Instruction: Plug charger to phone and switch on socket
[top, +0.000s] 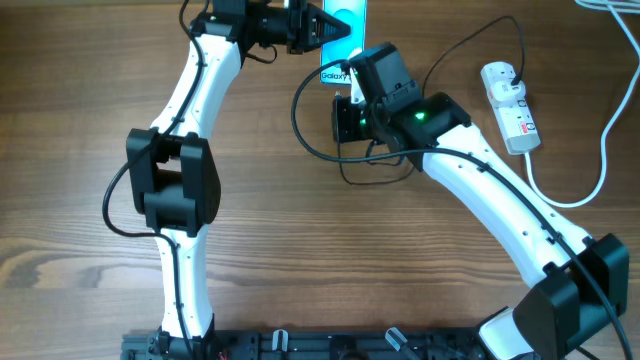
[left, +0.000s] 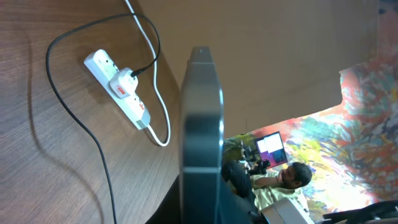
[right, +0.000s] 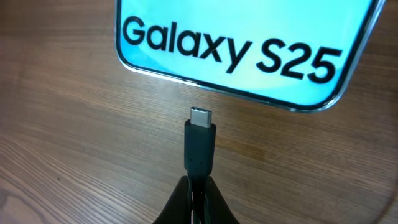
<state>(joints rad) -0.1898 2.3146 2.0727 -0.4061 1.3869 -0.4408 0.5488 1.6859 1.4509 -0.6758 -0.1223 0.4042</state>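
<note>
The charger (right: 200, 146), its connector tip pinched in the closed right gripper (right: 198, 184), pointed at the phone (right: 249, 43) edge, just short of it. The left gripper (top: 318, 28) clamped the phone to brace it, far centre of the tabletop (top: 80, 150); the socket (top: 510, 105) lay far right.

Bright cyan phone (right: 249, 43) showing "Galaxy S25" lettering, bottom edge facing charger (right: 200, 140) connector tip, narrow gap between, not touching. Thin black cable looping away rightward; white plug sitting in socket (top: 512, 112), white strip lying far right.
</note>
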